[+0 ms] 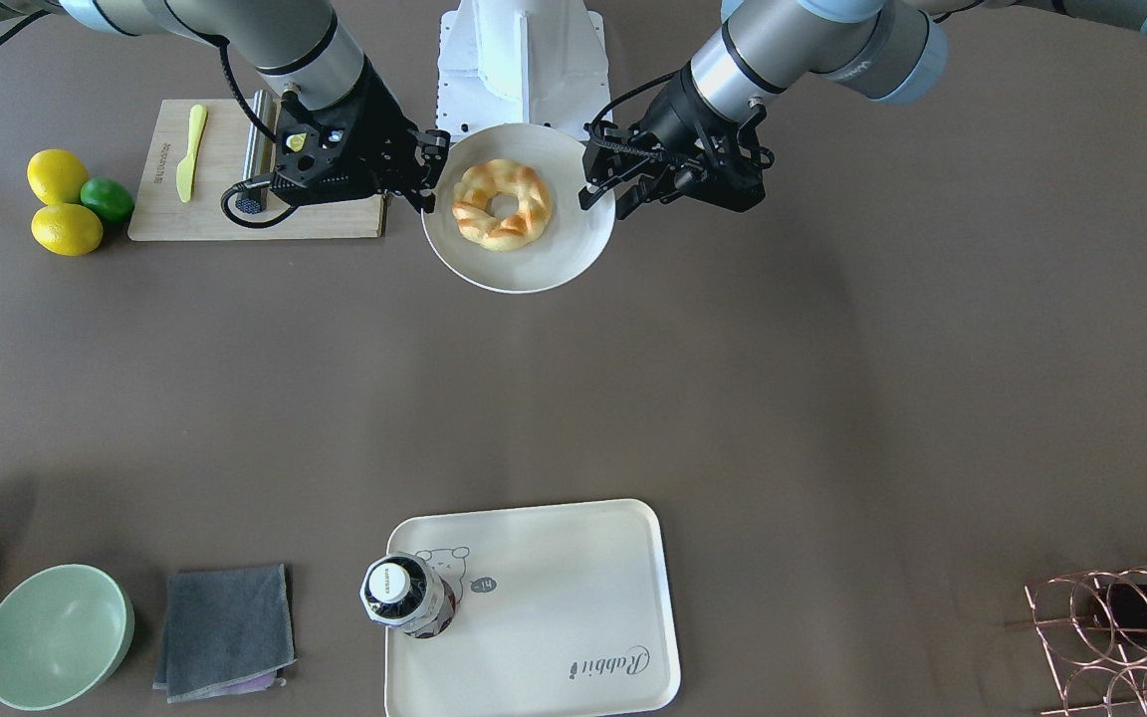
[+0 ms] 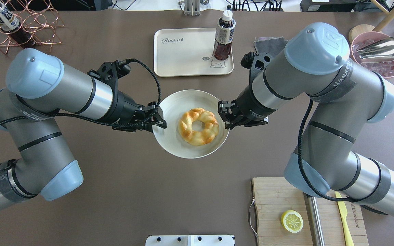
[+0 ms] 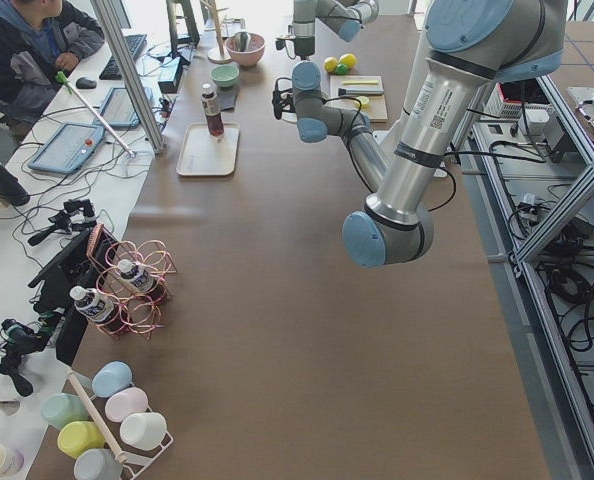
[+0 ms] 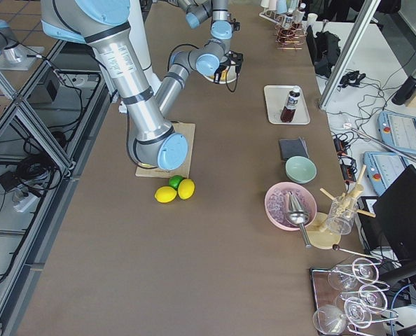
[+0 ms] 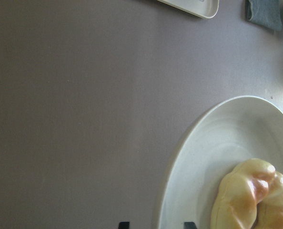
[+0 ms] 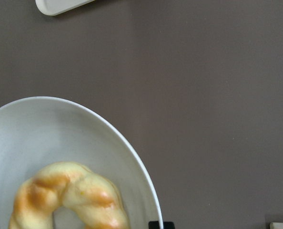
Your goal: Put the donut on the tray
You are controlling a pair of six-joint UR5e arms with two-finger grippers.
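Left gripper [image 2: 159,118] and right gripper [image 2: 225,115] flank the plate [image 2: 183,99] where the donut [image 2: 198,126] lies. I read that as readying a handover of the plate from the right gripper to the left; the tray [image 2: 183,58] is well apart across the table, with a bottle [image 2: 223,37] on one corner. Left jaws stand parted astride the rim without clamping; right jaws look drawn together at the rim, seemingly pinching it.
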